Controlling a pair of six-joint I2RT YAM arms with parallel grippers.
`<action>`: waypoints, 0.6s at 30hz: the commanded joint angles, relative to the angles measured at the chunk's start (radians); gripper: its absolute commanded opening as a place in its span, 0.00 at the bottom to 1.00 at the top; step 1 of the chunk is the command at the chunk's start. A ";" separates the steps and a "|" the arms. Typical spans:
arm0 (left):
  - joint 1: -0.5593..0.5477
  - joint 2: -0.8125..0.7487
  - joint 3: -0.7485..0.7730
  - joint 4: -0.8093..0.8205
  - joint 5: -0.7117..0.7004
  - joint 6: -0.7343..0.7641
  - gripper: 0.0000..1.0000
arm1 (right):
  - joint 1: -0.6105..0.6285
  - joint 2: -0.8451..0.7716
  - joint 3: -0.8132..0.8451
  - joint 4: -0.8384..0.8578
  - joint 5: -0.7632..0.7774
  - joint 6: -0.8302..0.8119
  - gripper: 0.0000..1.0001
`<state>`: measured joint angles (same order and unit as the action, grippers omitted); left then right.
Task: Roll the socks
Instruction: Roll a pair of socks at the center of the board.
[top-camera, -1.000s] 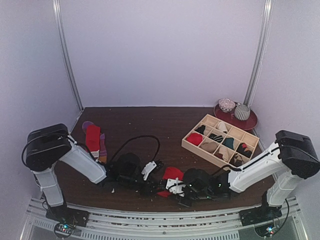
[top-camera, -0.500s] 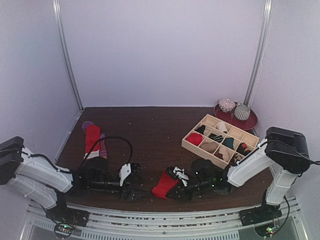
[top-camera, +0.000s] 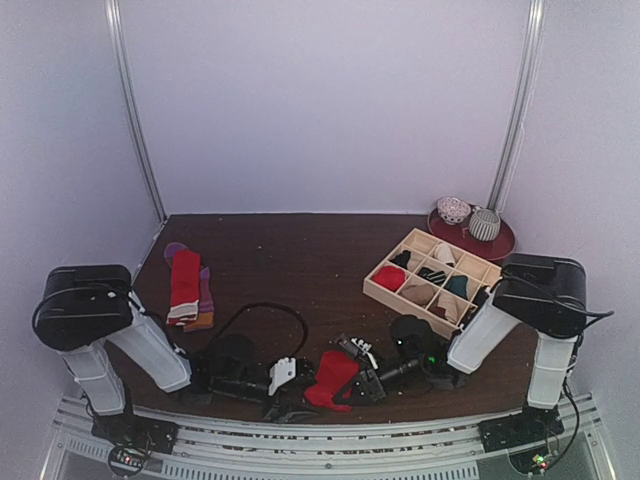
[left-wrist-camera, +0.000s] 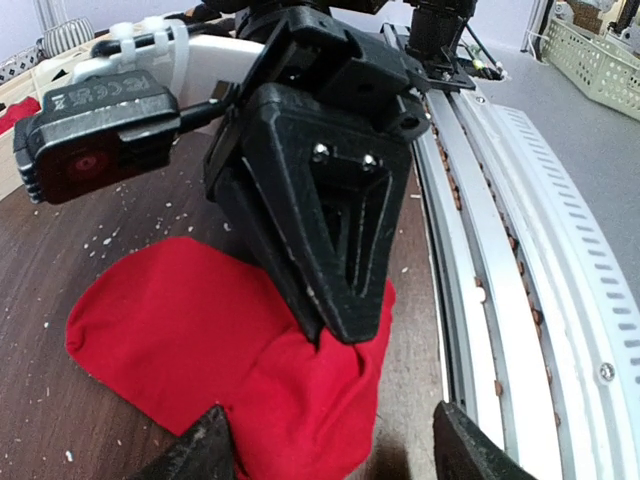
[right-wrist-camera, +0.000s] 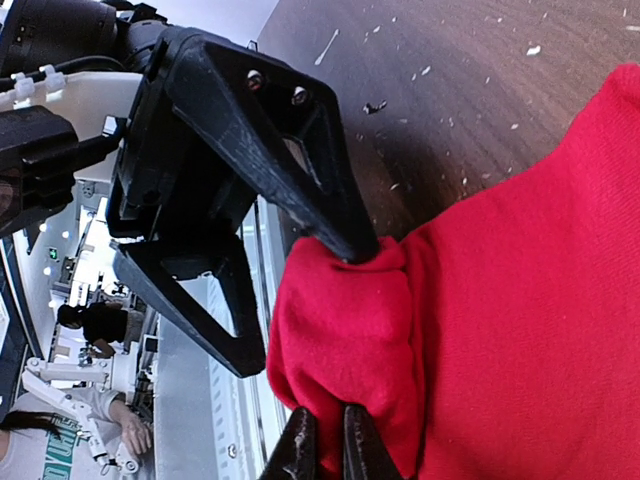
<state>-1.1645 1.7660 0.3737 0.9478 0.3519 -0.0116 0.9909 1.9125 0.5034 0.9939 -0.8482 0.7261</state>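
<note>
Right end effector (right-wrist-camera: 326, 428) pinching red sock (right-wrist-camera: 500, 300), camera (left-wrist-camera: 95, 135) marking illegible

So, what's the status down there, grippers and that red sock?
Right gripper shut on red sock. Left gripper open at its edge. Sock bunched, not yet rolled. Spare socks lie apart, nothing blocking.

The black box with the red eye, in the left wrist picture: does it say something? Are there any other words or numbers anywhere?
Black camera box: small white marks on top that look like symbols, too blurred to read.
Teal print in the background, bottom left corner of the right wrist picture: too small to read.
Red sock: no writing on it.
No word or number can be read in any of the pictures.
</note>
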 joint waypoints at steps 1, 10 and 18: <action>-0.006 0.049 0.046 0.082 0.041 0.025 0.63 | -0.001 0.038 -0.021 -0.127 -0.034 0.023 0.10; -0.006 0.128 0.112 -0.105 0.030 -0.050 0.00 | -0.025 0.003 0.013 -0.215 -0.033 -0.023 0.13; 0.029 0.089 0.090 -0.347 -0.022 -0.284 0.00 | -0.012 -0.347 0.113 -0.661 0.356 -0.432 0.34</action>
<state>-1.1584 1.8442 0.4778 0.8856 0.3740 -0.1432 0.9607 1.7443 0.5697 0.6178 -0.8196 0.5694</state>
